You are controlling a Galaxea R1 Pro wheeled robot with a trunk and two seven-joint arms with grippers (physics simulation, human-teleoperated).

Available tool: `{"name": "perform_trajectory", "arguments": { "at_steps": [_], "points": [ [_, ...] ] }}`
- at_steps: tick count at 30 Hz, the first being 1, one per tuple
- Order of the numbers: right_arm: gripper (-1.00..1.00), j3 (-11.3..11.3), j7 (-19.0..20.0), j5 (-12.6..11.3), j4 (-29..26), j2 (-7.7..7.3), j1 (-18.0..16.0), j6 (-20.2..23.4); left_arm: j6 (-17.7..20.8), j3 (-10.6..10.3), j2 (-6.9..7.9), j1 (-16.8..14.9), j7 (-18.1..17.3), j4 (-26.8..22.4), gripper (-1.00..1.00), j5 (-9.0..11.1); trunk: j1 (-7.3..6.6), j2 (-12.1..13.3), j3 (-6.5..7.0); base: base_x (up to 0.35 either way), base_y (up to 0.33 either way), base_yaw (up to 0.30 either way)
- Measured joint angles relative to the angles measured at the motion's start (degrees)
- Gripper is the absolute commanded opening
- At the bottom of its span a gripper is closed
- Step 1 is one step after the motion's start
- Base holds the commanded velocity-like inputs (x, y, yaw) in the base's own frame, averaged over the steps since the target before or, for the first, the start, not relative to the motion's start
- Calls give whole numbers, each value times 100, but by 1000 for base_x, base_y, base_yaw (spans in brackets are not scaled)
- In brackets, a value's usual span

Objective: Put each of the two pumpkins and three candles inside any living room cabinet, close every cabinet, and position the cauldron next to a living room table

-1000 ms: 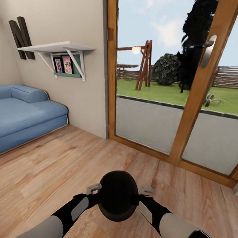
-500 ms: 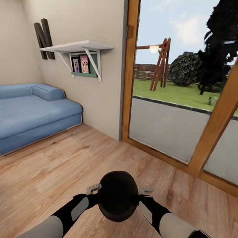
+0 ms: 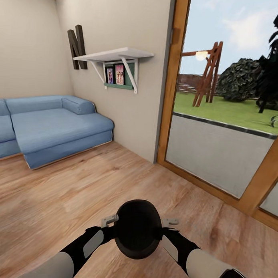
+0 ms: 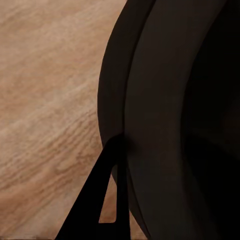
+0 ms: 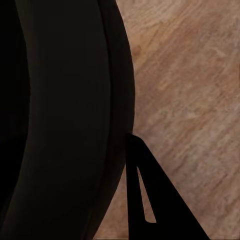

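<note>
I hold the black round-bellied cauldron point(image 3: 138, 229) low in front of me, above the wooden floor, mouth up. My left gripper point(image 3: 109, 221) is shut on its rim at one side and my right gripper point(image 3: 170, 222) on the opposite side. In the left wrist view the cauldron's wall point(image 4: 165, 120) is close up, with one dark finger point(image 4: 85, 220) lying against its outside. The right wrist view has the same wall point(image 5: 60, 120) and an outer finger point(image 5: 170, 215). The inner fingers are hidden. Pumpkins, candles, cabinet and table are out of view.
A blue sofa point(image 3: 51, 128) stands along the left wall. A white wall shelf point(image 3: 114, 56) with small pictures hangs above its end. A glass door in a wooden frame point(image 3: 173, 76) fills the right, with a garden beyond. Wooden floor point(image 3: 73, 185) lies ahead.
The whole picture has slid right, so my view has turned left: more sofa shows and less of the door. The cauldron and both grippers keep the same place before me.
</note>
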Motion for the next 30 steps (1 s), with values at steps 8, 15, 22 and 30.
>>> {"name": "perform_trajectory", "arguments": {
  "at_steps": [8, 15, 22, 30],
  "points": [
    [-100, 0, 1, -1, 4, 1, -2, 0, 2, 2, 0, 0, 0, 0, -100, -1, 0, 0, -24, -293, 119, 250],
    [-100, 3, 5, -4, 7, 1, -4, 0, 2, 5, -1, 0, -1, 0, -100, -3, 0, 0, -44, -268, 137, 251],
    [-100, 7, -6, -3, -6, -1, -5, 6, -3, 6, 0, 0, -2, -3, -100, 2, -3, 0, -64, -41, 23, 251],
    [-100, 10, -4, -10, -47, -17, -4, 10, 0, 14, 0, -1, 21, -40, -100, -10, -1, 0, -88, -129, 90, 251]
  ]
}}
